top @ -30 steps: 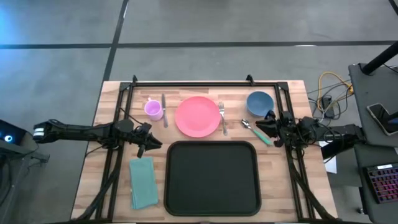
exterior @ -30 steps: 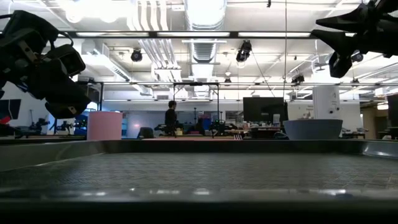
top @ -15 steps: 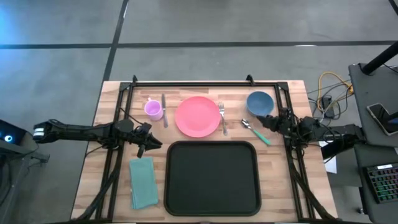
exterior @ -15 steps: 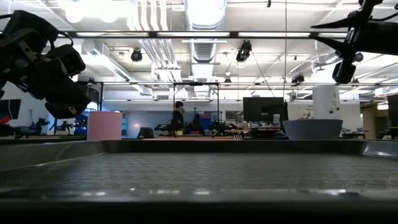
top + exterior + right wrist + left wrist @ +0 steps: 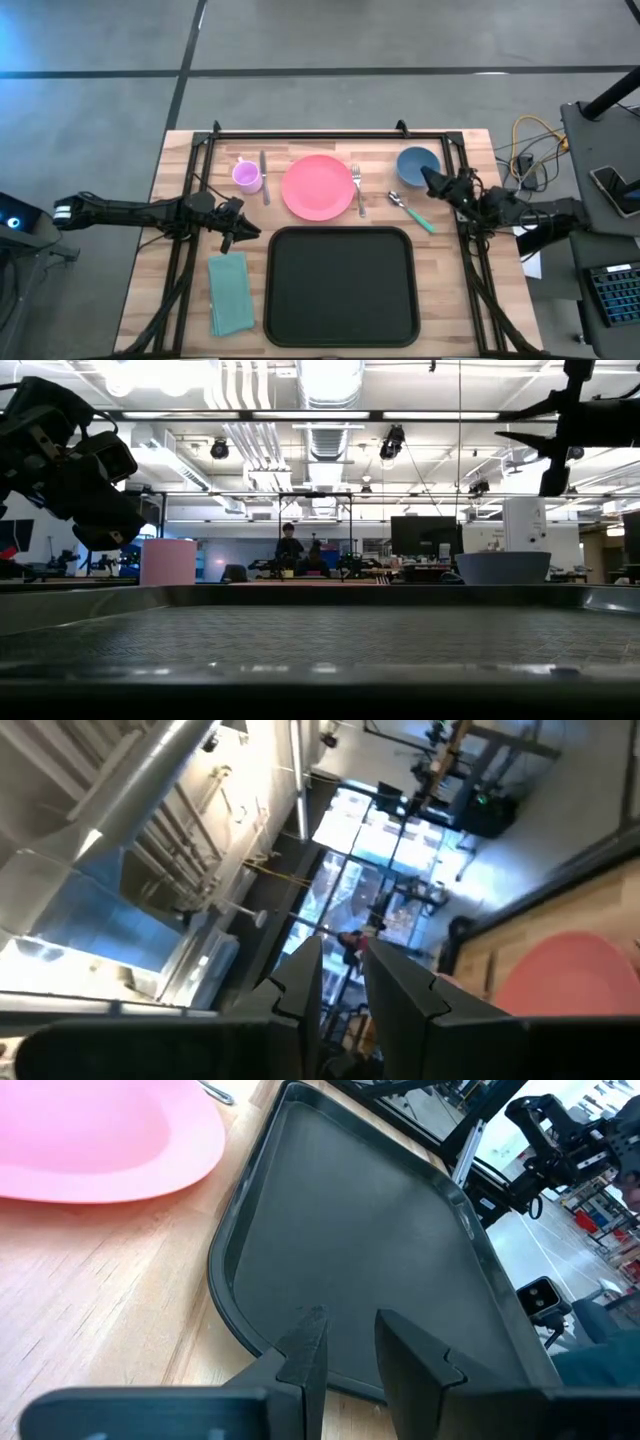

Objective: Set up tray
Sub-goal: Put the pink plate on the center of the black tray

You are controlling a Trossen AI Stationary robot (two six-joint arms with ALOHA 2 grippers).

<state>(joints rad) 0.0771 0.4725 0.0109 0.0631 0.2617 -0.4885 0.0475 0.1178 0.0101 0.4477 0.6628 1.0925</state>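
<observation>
Tray (image 5: 340, 285) sits empty at 6 o'clock on the bench. My right gripper (image 5: 432, 181), jaws nearly together, hangs by the blue bowl (image 5: 415, 164) at 2 o'clock, could knock it. Left gripper (image 5: 243, 234), jaws near-shut on nothing, waits at 9.

From my station I see the tray (image 5: 340, 287) as flat black — in the low view its floor (image 5: 330, 640) carries a fine grid texture. The plate (image 5: 318, 187) is solid pink, the cup (image 5: 246, 176) a pale lilac, the bowl (image 5: 417, 165) a muted blue. The folded napkin (image 5: 230, 293) is teal, and the spoon (image 5: 412, 213) has a teal-green handle with a silvery head. Fork (image 5: 357, 186) and knife (image 5: 263, 176) read plain silver. The table (image 5: 170, 170) is light wood with visible butcher-block strips, crossed by a black metal frame (image 5: 300, 133). Both arms are dark — near black.
</observation>
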